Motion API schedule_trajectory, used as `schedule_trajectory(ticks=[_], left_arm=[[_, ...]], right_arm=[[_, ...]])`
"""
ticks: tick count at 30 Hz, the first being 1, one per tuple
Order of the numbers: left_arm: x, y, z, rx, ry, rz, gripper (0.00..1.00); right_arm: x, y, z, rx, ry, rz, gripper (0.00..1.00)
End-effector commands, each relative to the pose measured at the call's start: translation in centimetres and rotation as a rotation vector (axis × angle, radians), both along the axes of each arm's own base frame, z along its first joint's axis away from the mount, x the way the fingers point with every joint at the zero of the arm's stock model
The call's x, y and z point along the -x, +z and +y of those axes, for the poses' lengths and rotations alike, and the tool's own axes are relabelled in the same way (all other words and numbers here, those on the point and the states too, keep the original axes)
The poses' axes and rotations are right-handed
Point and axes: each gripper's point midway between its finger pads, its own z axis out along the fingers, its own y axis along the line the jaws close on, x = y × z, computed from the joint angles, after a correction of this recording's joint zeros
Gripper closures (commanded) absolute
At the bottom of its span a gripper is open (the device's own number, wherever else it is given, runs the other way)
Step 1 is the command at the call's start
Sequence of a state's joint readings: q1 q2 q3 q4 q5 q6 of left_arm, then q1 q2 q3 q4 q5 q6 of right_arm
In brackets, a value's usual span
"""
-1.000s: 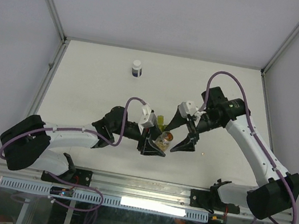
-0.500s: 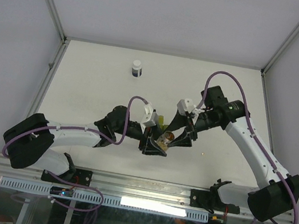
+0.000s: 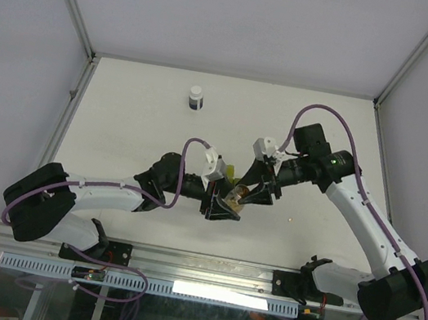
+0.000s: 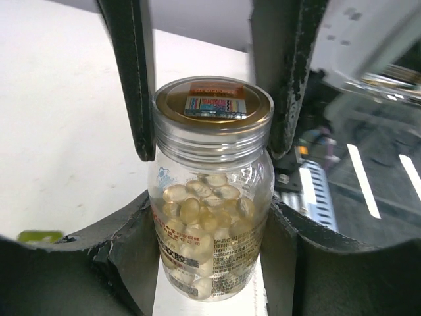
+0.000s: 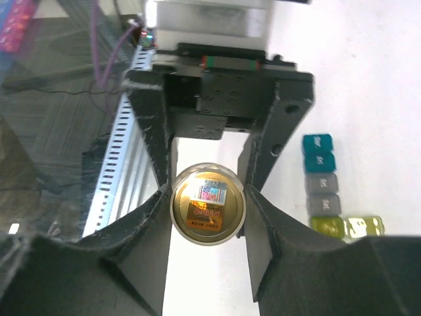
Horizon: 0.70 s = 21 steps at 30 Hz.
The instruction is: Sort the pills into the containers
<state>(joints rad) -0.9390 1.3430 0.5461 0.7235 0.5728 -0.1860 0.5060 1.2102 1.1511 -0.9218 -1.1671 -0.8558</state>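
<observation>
I've got the left gripper (image 4: 210, 227) clamped on the body of a clear jar (image 4: 210, 197). The pale pills (image 4: 191, 210) are all heaped inside it. My right gripper (image 5: 209, 197) has its fingers pressed on both sides of the gold lid (image 4: 212, 105), which is still on the jar. In the right wrist view, the containers (image 5: 322, 184) lie on the table (image 3: 136, 130) at 3 o'clock of the lid. In the top view, a white-capped bottle (image 3: 196, 97) stands at 11 o'clock of the jar, well apart.
</observation>
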Motion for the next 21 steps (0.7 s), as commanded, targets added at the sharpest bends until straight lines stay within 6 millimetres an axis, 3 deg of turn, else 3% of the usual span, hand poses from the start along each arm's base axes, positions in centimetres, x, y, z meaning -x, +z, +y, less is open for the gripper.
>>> schedule_trajectory(ticks=[1, 5, 8, 9, 12, 15, 16, 21], left_arm=[[-6.3, 5.3, 0.9, 0.143, 0.409, -0.109, 1.0], [-10.4, 4.7, 2.4, 0.119, 0.702, -0.05, 1.0], [-11.3, 3.6, 2.1, 0.087, 0.747, -0.037, 1.0], [-11.3, 3.2, 1.8, 0.075, 0.739, -0.036, 1.0], [-10.9, 2.0, 1.4, 0.045, 0.709, -0.032, 1.0], [-10.4, 0.8, 1.8, 0.033, 0.692, -0.016, 1.0], [-10.3, 0.8, 2.0, 0.05, 0.686, 0.003, 1.0], [-8.2, 0.6, 3.5, 0.113, 0.582, 0.03, 1.0]], right_arm=[[-3.8, -1.6, 0.1, 0.1, -0.243, 0.025, 0.8], [-8.5, -3.6, -0.9, 0.188, -0.503, 0.032, 0.83], [-9.7, -3.3, -1.2, 0.174, -0.562, 0.07, 0.82], [-9.6, -2.9, -1.1, 0.159, -0.556, 0.079, 0.77], [-8.7, -1.3, -0.8, 0.095, -0.496, 0.108, 0.33], [-7.7, 1.0, -1.2, 0.019, -0.421, 0.121, 0.08], [-7.5, 1.7, -1.5, -0.003, -0.398, 0.11, 0.02], [-6.1, 2.4, -2.8, -0.038, -0.308, 0.009, 0.01]])
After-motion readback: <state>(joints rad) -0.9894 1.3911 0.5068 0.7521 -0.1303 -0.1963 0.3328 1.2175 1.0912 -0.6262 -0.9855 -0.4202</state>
